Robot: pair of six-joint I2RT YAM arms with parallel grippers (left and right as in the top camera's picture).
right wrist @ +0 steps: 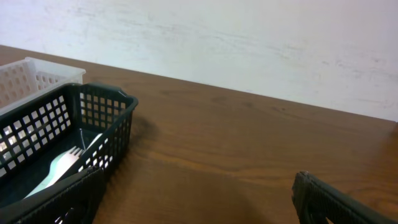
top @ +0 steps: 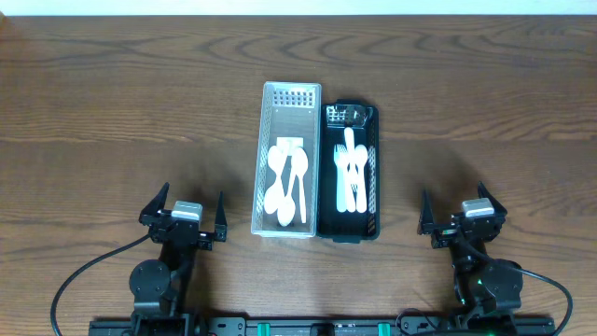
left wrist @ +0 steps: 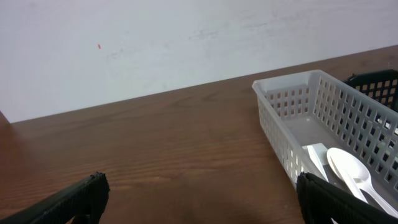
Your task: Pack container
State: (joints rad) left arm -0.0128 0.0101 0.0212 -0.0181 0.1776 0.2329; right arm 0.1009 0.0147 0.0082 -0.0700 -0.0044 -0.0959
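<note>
A white perforated basket (top: 273,103) stands at the table's middle and holds white plastic spoons (top: 287,182). A black perforated basket (top: 373,177) stands against its right side and holds white plastic forks (top: 351,173). My left gripper (top: 185,211) is open and empty near the front edge, left of the white basket (left wrist: 280,130); a spoon (left wrist: 349,171) shows in the left wrist view. My right gripper (top: 459,212) is open and empty, right of the black basket (right wrist: 93,102); a fork (right wrist: 62,165) shows inside it.
The brown wooden table (top: 112,112) runs wide on both sides of the baskets. A white wall (left wrist: 155,43) stands behind the far edge. Black cables (top: 84,271) trail from both arm bases at the front.
</note>
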